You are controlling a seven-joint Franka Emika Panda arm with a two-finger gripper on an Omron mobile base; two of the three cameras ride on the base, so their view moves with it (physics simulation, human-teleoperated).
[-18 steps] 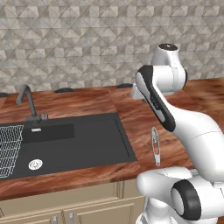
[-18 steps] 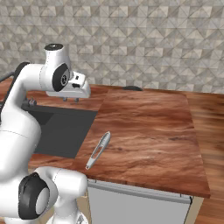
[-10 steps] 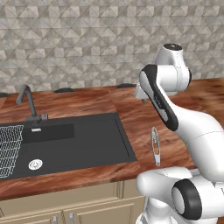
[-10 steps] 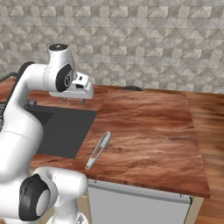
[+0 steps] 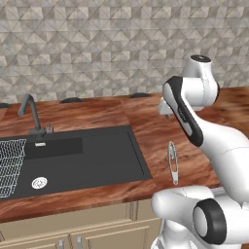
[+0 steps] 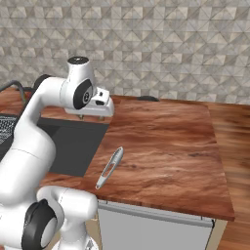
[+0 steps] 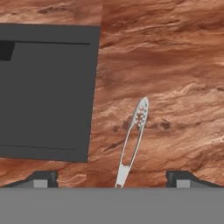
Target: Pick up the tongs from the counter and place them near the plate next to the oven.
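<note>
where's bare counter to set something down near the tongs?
Widest bare patch: counter right of the tongs, running to the wall and the right end. A narrower bare strip lies between the tongs and the sink. Tightest spot: the front edge by the tongs' near tip. Gripper hangs open, high over the sink's right rim.

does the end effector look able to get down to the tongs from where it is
Probably yes: the open end effector hangs above the tongs, which lie alone on the counter beside the sink.
</note>
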